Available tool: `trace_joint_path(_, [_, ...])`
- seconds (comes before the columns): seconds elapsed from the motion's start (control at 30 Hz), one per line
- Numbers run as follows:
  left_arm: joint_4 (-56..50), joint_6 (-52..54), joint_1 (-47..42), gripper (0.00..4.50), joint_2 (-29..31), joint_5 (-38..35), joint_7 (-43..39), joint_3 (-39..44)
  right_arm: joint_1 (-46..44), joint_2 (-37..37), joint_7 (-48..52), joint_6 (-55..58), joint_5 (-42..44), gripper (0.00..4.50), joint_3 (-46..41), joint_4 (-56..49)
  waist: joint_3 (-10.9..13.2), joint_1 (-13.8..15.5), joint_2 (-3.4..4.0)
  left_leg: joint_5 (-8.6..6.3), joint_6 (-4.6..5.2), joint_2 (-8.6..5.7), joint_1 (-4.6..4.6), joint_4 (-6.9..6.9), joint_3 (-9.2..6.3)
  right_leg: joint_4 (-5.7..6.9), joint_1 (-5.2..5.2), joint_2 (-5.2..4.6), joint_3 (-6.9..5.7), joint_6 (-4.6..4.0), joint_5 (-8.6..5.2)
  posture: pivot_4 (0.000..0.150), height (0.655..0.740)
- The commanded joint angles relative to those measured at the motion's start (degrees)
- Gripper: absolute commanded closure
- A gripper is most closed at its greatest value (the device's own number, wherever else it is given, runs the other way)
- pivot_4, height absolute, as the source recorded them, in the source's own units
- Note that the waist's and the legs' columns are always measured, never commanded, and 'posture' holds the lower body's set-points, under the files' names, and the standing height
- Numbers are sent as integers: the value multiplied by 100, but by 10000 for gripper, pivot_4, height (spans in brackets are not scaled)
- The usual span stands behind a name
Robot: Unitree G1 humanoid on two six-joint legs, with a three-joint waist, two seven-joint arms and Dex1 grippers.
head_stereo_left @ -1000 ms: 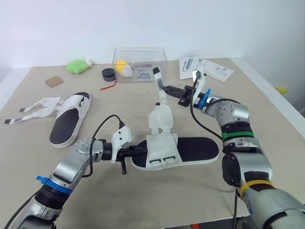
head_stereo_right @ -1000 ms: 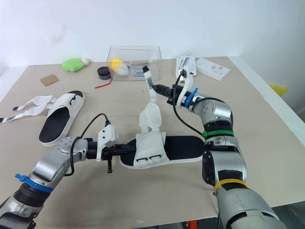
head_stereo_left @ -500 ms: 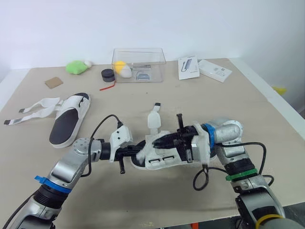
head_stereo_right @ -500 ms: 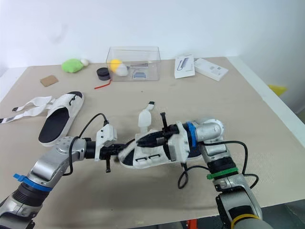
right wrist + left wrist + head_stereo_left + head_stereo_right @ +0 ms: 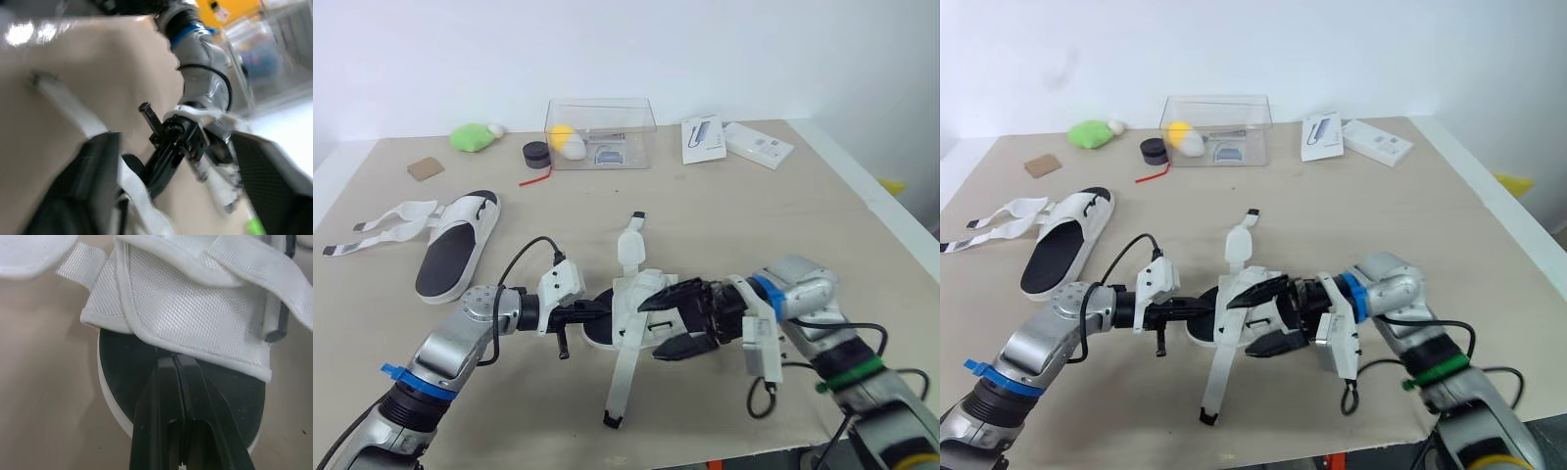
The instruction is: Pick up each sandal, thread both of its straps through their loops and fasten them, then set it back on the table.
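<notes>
The centre sandal (image 5: 632, 315) lies on the tan table (image 5: 783, 215) between the two grippers, its black footbed up and its white upper toward the robot's left. The left gripper (image 5: 605, 309) is clenched at the sandal's toe end; in the left wrist view its two black fingers (image 5: 164, 396) are pressed together, with their tips at the hem of the white upper, over the black footbed. The right gripper (image 5: 648, 331) is released, its fingers spread wide: one finger lies over the upper and the other sits at the near side of the sole. Whether either touches the sandal I cannot tell.

Both straps are undone. One strap (image 5: 622, 377) trails from the upper toward the near edge of the table, its dark tip resting on the surface. The other strap (image 5: 628, 245) lies flat on the far side, pointing away from the robot.

The second sandal (image 5: 455, 250) sits well apart on the robot's left, its straps (image 5: 382, 230) splayed out across the table. Along the far edge stand a clear plastic box (image 5: 599, 132), a green plush toy (image 5: 470, 136), a small black pot (image 5: 536, 153), a cardboard scrap (image 5: 425, 167) and two white packages (image 5: 703, 137)
</notes>
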Motion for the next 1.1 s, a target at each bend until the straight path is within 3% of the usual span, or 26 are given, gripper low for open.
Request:
trace_joint_path(0.03, [-11,163,201,45000,114,43,-12,0,485,-763,-816,2531,986,458,-375,-1334,0,2,1,0,0,-1,-1,-1,0,0,-1,-1,-3,0,-2,1500,7400])
trace_joint_path(0.13, [-21,183,225,45000,104,38,-19,8,860,-1732,-1253,5107,2602,458,-507,-2298,-1,-9,1,-1,-2,-2,1,-1,1,2,-2,-4,-11,-1,-5,1500,7400])
trace_joint_path(0.23, [16,193,191,45000,75,50,-26,-3,1101,-2221,-1523,6780,3879,458,-645,-2745,-7,-7,-10,-1,-2,-2,3,0,-7,1,2,-1,-19,-1,-5,1500,7400])
trace_joint_path(0.43, [42,216,136,45000,68,45,-26,29,1168,-2357,-2075,8742,4576,458,-750,-2998,-9,-7,-13,-1,-2,-4,-3,1,-10,-5,1,1,-23,2,-7,1500,7400])
trace_joint_path(0.63, [-2,256,143,45000,95,34,-26,48,1325,-1647,-3324,9740,4831,458,-806,-3062,-10,-7,-17,-3,-2,-4,-14,1,-11,-9,-4,3,-24,9,-9,1500,7400])
trace_joint_path(0.93, [29,268,81,45000,80,24,-38,13,1101,-222,-5544,10652,6030,458,-895,-2670,-15,-16,-25,-3,-2,-6,-20,4,-14,-9,-6,5,-20,17,-4,1500,7400])
trace_joint_path(1.1, [33,273,59,45000,52,25,-17,-4,909,200,-5915,10989,5740,458,-719,-2484,-18,-14,-30,-3,-2,-6,-24,5,-16,-12,-7,5,-22,17,-4,1500,7400])
